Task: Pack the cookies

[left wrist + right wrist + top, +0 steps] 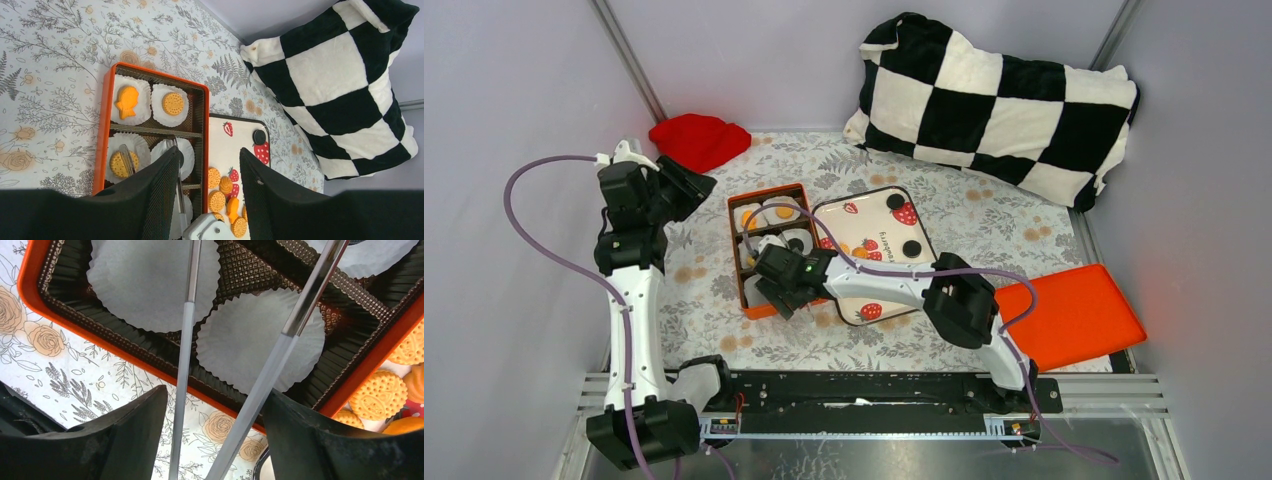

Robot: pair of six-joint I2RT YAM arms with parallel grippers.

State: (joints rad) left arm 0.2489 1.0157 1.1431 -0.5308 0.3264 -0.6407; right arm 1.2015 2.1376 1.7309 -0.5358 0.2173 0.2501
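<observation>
The cookies lie in two places. A fish-shaped one [126,101] and three round ones [173,103] [120,164], one of them black, sit in white paper cups inside the orange box [769,193]. Several golden cookies [216,201] and two black ones [895,201] rest on the strawberry plate [879,215]. My right gripper [215,395] hangs over the box's near end, closing on metal tongs [295,320] whose arms are spread over empty paper cups [260,340]. One tong tip [126,157] lies over a round cookie. My left gripper [210,155] is open, high above the box, holding nothing.
An orange lid [1074,315] lies at the right near edge. A red cloth [699,140] sits at the back left and a black-and-white checked pillow [999,105] at the back right. Grey walls close in both sides.
</observation>
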